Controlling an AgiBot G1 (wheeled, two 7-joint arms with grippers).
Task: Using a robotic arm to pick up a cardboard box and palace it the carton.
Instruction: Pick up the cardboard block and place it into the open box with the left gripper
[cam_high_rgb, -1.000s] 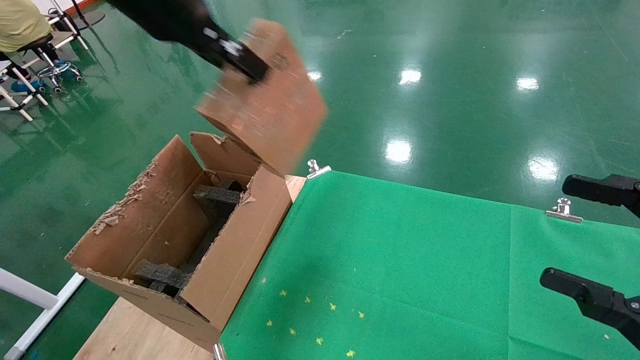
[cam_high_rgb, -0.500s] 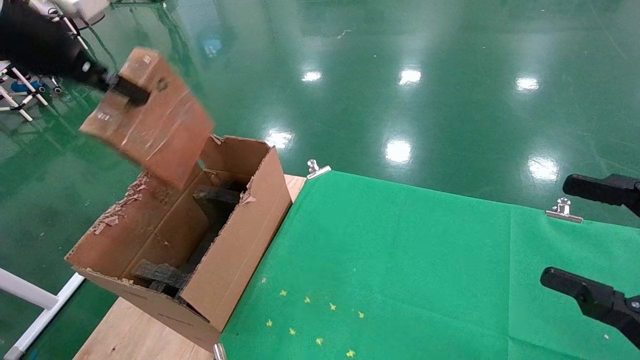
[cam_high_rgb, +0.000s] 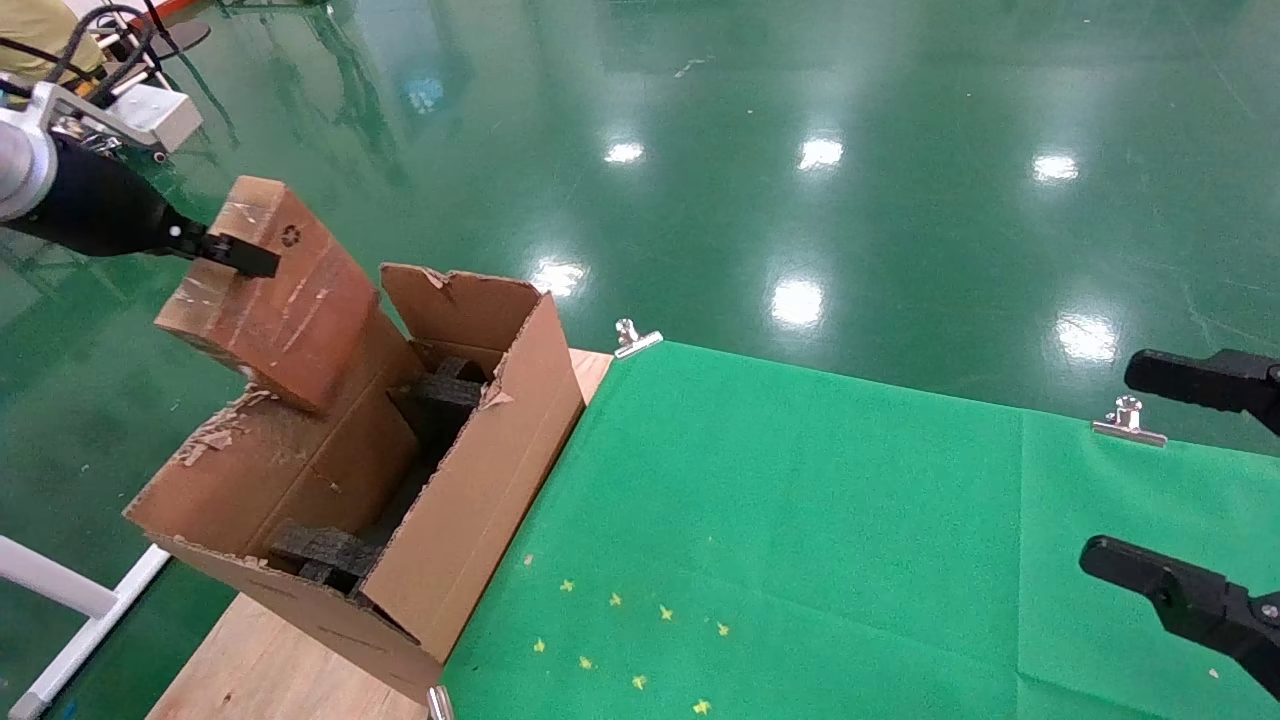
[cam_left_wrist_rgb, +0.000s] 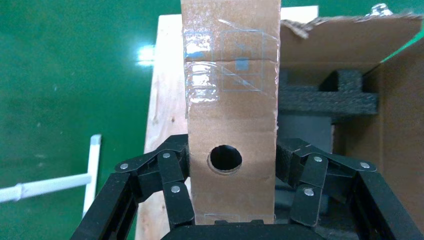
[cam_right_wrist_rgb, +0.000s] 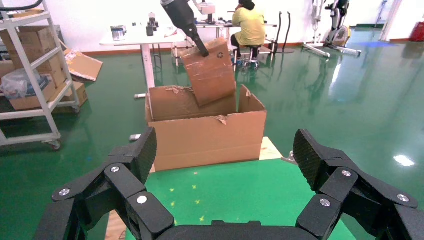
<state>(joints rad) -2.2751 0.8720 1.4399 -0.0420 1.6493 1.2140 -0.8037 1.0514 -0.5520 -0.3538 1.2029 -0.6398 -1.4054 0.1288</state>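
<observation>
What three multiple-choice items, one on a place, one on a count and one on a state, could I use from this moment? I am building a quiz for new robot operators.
1. Where is the slim brown taped cardboard box?
A. Flat on the green cloth
B. Held tilted over the big torn-flap brown carton's left side
C. On the floor

2. How many silver clips hold the green cloth's far edge?
A. Two
B. Four
C. None

3. What state is the left gripper in?
A. Open and empty
B. Jaws shut on the slim box
C. Out of view

Answers:
1 B: the head view shows the box in the air, leaning above the carton's ragged left wall.
2 A: one clip sits near the carton, another farther right.
3 B: the left wrist view shows the jaws pressing both sides of the box beside its round hole. The right gripper stays parked, open.
</observation>
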